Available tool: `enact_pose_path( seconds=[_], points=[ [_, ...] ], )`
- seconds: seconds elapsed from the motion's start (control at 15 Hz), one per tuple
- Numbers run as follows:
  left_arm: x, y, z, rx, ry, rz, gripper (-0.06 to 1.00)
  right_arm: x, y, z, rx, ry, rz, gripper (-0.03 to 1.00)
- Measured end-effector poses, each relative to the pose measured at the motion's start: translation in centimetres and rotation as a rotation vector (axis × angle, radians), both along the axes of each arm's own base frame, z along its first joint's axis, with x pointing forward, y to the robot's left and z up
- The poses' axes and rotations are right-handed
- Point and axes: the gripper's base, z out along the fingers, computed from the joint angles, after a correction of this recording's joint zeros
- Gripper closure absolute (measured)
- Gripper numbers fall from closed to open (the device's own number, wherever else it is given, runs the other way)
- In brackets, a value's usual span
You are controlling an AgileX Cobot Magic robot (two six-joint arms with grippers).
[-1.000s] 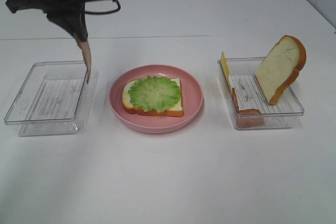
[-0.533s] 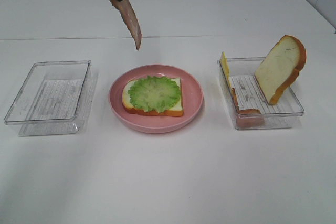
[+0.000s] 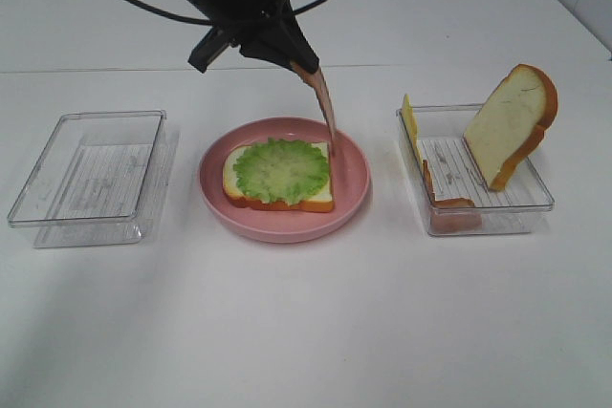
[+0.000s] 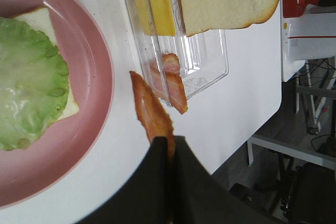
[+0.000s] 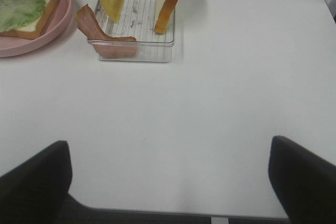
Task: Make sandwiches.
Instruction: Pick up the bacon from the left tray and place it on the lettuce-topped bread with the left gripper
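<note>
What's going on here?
The left gripper is shut on a bacon strip, dangling it over the right side of the pink plate, where bread topped with lettuce lies. The right gripper is open above the table, touching nothing. The right-hand tray holds cheese, a leaning bread slice and another bacon strip.

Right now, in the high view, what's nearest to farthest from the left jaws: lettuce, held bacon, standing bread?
1. Held bacon: pinched in the left jaws, hanging near the plate.
2. Lettuce: middle, on the plate.
3. Standing bread: far right, in the tray.
</note>
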Motion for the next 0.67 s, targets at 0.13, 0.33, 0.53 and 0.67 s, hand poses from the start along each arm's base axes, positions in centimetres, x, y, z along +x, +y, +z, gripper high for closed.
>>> enact_pose_path(
  seconds=[0.13, 0.33, 0.53, 0.67],
  points=[
    [0.6, -0.5, -2.1, -0.037, 0.027, -0.003, 0.94, 0.0, 0.0, 0.0, 0.000, 0.000, 0.000, -0.01],
    [0.9, -1.6, -3.7, -0.095, 0.036, -0.013, 0.94, 0.0, 0.0, 0.0, 0.000, 0.000, 0.000, -0.01],
    [1.1, -2.1, -4.3, -0.100, 0.022, -0.006, 0.94, 0.0, 0.0, 0.0, 0.000, 0.000, 0.000, -0.01],
    [1.2, -2.1, -4.9, -0.094, 0.019, -0.010, 0.94, 0.0, 0.0, 0.0, 0.000, 0.000, 0.000, -0.01]
  ],
)
